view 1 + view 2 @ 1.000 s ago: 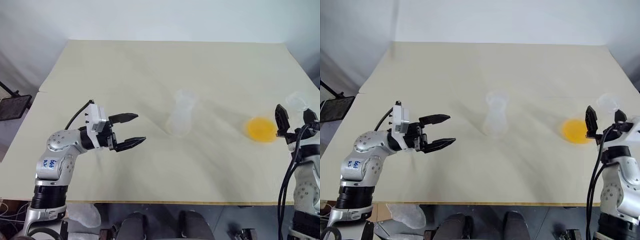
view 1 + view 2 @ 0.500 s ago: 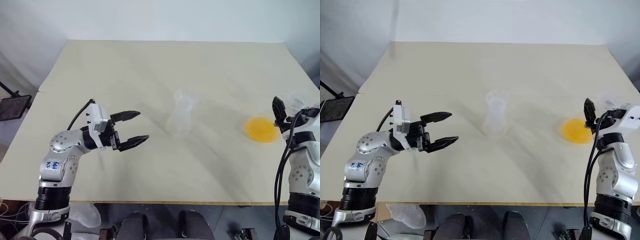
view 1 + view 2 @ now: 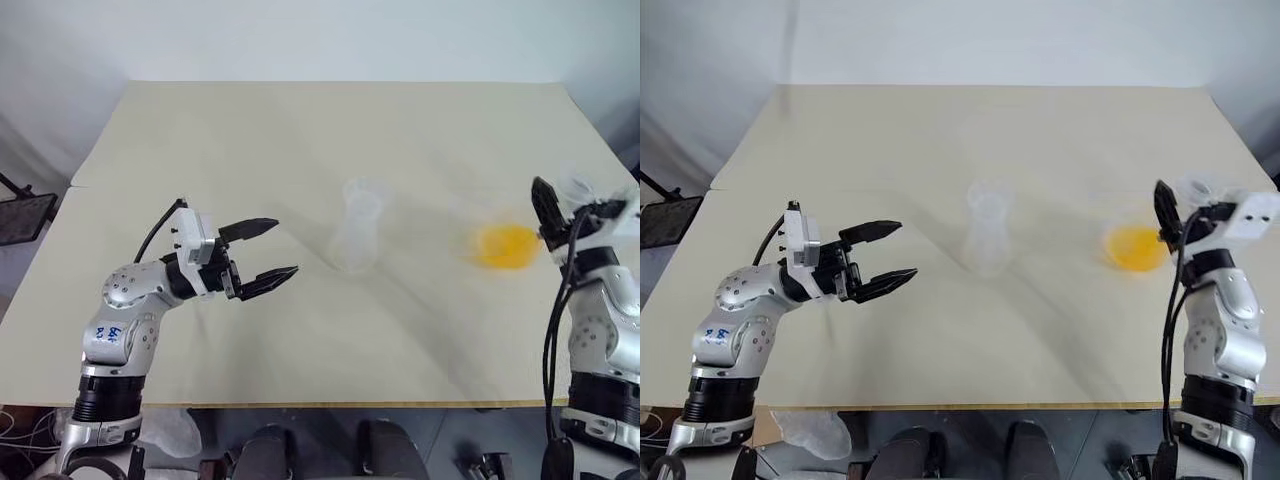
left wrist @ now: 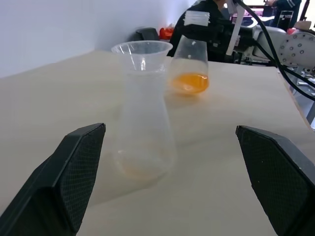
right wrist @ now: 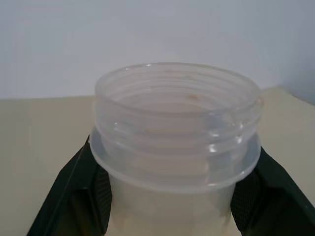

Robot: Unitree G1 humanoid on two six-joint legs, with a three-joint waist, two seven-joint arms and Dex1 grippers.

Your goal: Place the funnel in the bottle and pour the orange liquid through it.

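The clear conical bottle (image 3: pixel 357 243) stands upright mid-table with a clear funnel (image 4: pixel 141 52) seated in its mouth. To its right is a second clear flask (image 4: pixel 190 59) with the orange liquid (image 3: pixel 503 246) pooled in its base. My right gripper (image 3: pixel 563 206) is shut on that flask's threaded neck (image 5: pixel 177 128), one black finger on either side. My left gripper (image 3: pixel 285 247) hovers open to the left of the bottle, pointing at it, with a gap between them and nothing between its fingers.
The beige table (image 3: pixel 300 130) runs far back behind the bottle, and its front edge is close to me. A dark stand (image 3: pixel 25 215) sits off the table's left side. Dark clutter (image 4: pixel 206 19) lies beyond the far edge in the left wrist view.
My right gripper closed on the neck of the flask with the orange liquid and carried it left, toward the bottle. The left gripper stayed put, open.
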